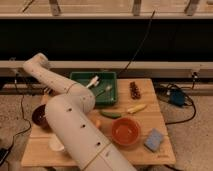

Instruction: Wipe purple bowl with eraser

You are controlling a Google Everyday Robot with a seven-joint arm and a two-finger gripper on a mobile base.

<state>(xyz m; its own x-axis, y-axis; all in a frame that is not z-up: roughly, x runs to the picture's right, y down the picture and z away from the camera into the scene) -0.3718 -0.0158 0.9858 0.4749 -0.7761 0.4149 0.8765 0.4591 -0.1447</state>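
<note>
Table [150,100] of pale wood stands on speckled floor [195,131] beneath dark windows [100,35]; gripper [48,93], grip impossible to tell, sits near purple bowl [39,115].

White tubular arm [75,125], dark screw dots (tool hidden behind it)

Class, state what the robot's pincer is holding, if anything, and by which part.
It cannot be told: the pincer, just beyond the purple bowl at the left, is mostly hidden behind the arm.
</note>
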